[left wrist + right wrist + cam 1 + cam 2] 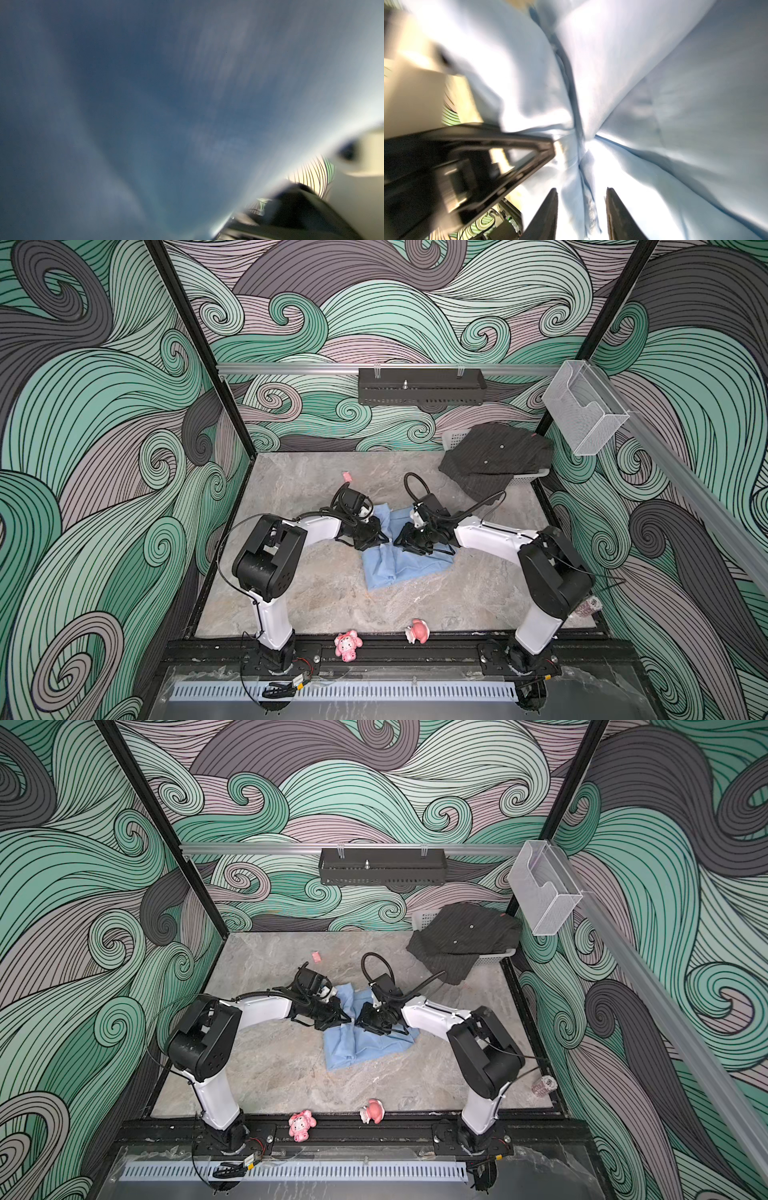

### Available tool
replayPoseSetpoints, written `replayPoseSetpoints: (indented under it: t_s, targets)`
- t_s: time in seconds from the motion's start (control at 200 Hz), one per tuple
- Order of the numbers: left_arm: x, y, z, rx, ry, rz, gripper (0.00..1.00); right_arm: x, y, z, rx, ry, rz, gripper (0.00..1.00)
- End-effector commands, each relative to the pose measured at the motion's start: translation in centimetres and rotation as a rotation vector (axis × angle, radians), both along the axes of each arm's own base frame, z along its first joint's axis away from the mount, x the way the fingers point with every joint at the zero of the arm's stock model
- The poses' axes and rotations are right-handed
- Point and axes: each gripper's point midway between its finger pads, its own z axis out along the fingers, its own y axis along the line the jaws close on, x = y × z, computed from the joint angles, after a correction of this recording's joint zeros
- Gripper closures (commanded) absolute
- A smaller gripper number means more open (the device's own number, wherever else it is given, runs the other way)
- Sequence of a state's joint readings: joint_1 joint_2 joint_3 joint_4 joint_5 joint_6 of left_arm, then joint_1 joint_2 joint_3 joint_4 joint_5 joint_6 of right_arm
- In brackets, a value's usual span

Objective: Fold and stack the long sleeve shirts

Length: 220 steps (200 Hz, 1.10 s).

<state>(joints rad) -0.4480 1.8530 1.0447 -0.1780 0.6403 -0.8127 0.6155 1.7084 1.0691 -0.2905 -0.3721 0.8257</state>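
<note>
Black fingers of the right gripper [581,189] stand parted in the right wrist view, with a raised ridge of the light blue collared cloth shirt [654,93] between them but not clamped. The left gripper [376,539] is closed and, as far as the blur allows, seems to pinch a fold of that shirt where the two tools meet. The shirt lies bunched and partly doubled over at the middle of the grey marble-patterned table [311,597], with no clean fold yet. The dark charcoal pinstriped button shirt [494,460] lies loose and unfolded over a white slotted plastic basket [451,438] in the far right corner, well apart. Judged from this, the task is at an early stage: both shirts need folding and no stack exists. Only the right wrist view shows the gap between the fingers. The left wrist view gives little but blue cloth against the lens. Only the top views show the dark shirt.
</note>
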Motion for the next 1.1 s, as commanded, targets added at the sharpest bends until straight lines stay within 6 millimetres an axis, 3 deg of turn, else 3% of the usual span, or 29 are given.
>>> replayPoseSetpoints:
  t_s: [0.0,0.185,0.345,0.425,0.55,0.67,0.791,1.011,1.096]
  targets:
    - [0.1,0.3,-1.7,0.018,0.032,-0.007,1.00,0.8,-4.7,0.7,-0.125,-0.035,0.000,0.52]
    - [-0.1,0.3,-1.6,0.020,0.034,-0.024,1.00,3.7,-11.8,-0.8,-0.234,-0.029,-0.037,0.59]
    - [-0.1,0.3,-1.3,0.031,0.031,-0.042,1.00,5.3,-15.1,-2.6,-0.272,0.005,-0.063,0.61]
    - [-0.3,0.4,-1.6,0.037,0.042,-0.047,1.00,5.7,-15.6,-3.8,-0.276,0.035,-0.059,0.60]
    - [-0.7,0.8,-2.2,0.059,0.055,-0.065,1.00,5.2,-14.9,-5.5,-0.240,0.100,-0.016,0.60]
    - [-0.8,0.8,-1.8,0.048,0.056,-0.078,1.00,4.1,-14.0,-6.3,-0.191,0.138,0.013,0.68]
    - [-0.6,0.3,0.4,0.037,0.025,-0.095,1.00,3.3,-13.5,-6.0,-0.153,0.140,0.026,0.77]
    - [-0.7,-1.9,5.7,0.088,-0.062,-0.132,1.00,2.6,-13.4,-5.6,-0.141,0.147,0.039,0.79]
    - [-0.6,-2.8,6.8,0.109,-0.083,-0.126,1.00,2.4,-13.4,-5.6,-0.139,0.149,0.046,0.80]
